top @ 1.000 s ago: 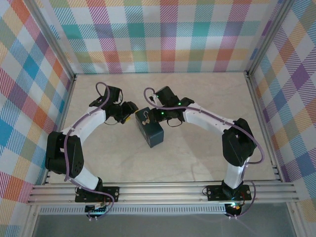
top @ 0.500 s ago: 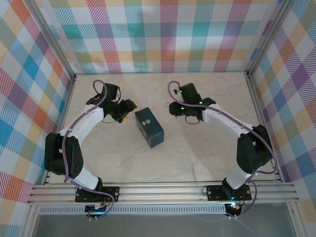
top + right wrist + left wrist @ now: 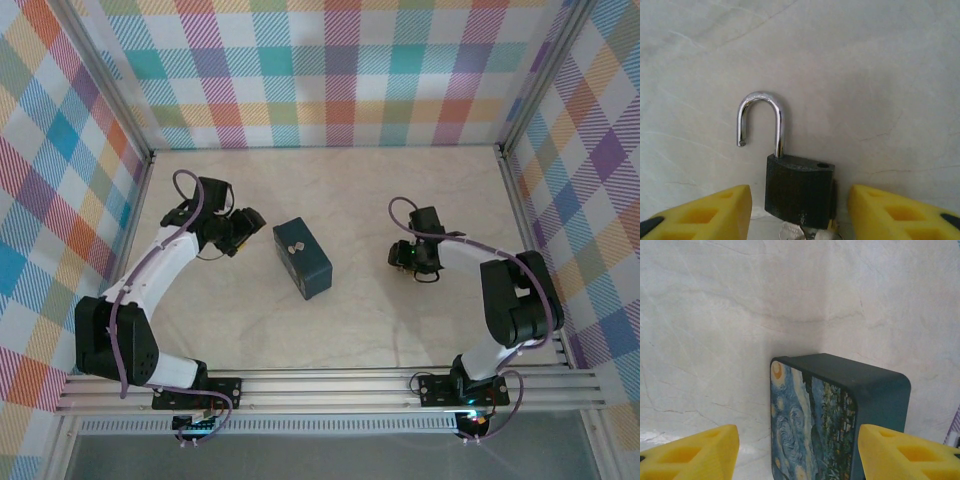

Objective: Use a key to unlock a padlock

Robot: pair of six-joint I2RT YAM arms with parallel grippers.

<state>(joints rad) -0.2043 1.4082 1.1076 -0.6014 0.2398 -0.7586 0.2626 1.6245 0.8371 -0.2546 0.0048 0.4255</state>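
Both stand wide and empty; the dark grey metal padlock (image 3: 799,190) lies dead ahead of the right end effector (image 3: 799,212), silver shackle (image 3: 760,100) pointing away, left end effector (image 3: 797,450) farther off

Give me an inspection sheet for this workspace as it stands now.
Surface: pale marbled table.
Job's things: padlock lying flat with its shackle open; key apparently at its base, cut off by the picture edge.
Clutter: blue printed box mid-table.
Grippers: left gripper open, facing the box; right gripper open, astride the padlock without touching it.
Cables: purple cables looped along both arms.
Surroundings: plaid walls; metal frame rail at the near edge.
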